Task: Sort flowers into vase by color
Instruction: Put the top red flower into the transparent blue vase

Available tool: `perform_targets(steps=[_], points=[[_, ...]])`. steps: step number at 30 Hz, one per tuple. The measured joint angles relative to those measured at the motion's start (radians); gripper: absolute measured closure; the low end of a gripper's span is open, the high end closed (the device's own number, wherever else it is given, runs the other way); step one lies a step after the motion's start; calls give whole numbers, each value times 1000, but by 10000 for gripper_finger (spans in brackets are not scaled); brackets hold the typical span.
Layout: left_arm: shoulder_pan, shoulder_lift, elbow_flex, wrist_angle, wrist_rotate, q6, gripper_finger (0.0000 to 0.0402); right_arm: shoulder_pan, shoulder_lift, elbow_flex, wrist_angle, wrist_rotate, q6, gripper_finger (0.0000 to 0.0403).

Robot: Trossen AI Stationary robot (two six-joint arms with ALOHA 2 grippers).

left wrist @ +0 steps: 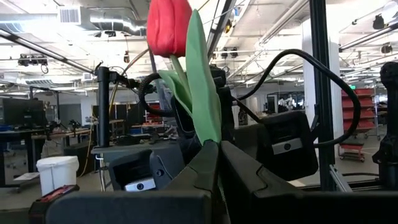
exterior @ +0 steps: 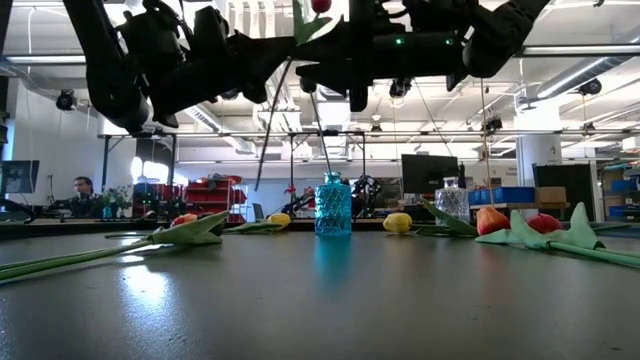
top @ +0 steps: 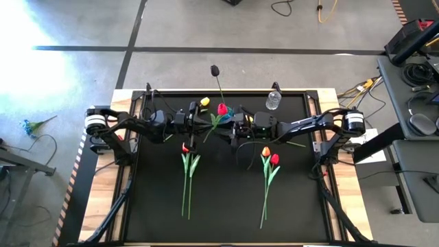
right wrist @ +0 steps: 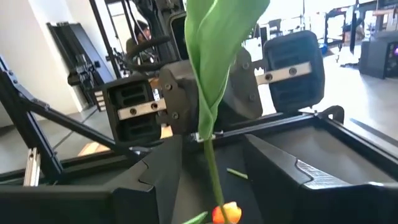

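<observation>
A red tulip point(left wrist: 169, 28) stands upright in the air over the middle of the table, and my left gripper point(left wrist: 217, 152) is shut on it below its leaf. My right gripper point(right wrist: 211, 168) faces it from the table's right, open, with a finger on either side of the green stem point(right wrist: 211, 163) and a gap to each. A blue vase point(exterior: 333, 205) near the far edge holds a dark tulip point(top: 215, 69). A clear vase point(top: 274, 101) stands to its right. More tulips lie flat: a red one point(top: 185, 147), an orange one point(top: 265, 151), another red one point(top: 274, 159) and two yellow ones point(top: 204, 102). My left gripper pinches the red tulip between its two fingers at the base of the long leaf point(left wrist: 210, 134), well below the head. The fingers come about level from the table's left, across the stem. The tulip is upright and lifted clear, its head above the fingers and its stem point(right wrist: 214, 180) hanging below.
The black mat point(top: 226, 206) has free room near the front edge, between and below the lying tulips. The dark tulip's stem point(top: 219, 86) leans out past the table's far edge. A water-bottle-like clear vase and cables sit by the far right corner.
</observation>
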Motion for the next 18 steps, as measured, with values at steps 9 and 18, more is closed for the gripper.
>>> perform_targets(steps=[9, 18], points=[[0, 0, 1, 0, 0, -4, 401, 6, -12, 4, -25, 11, -35, 198], [-1, 1, 3, 0, 0, -4, 401, 6, 3, 48, -32, 12, -88, 245]])
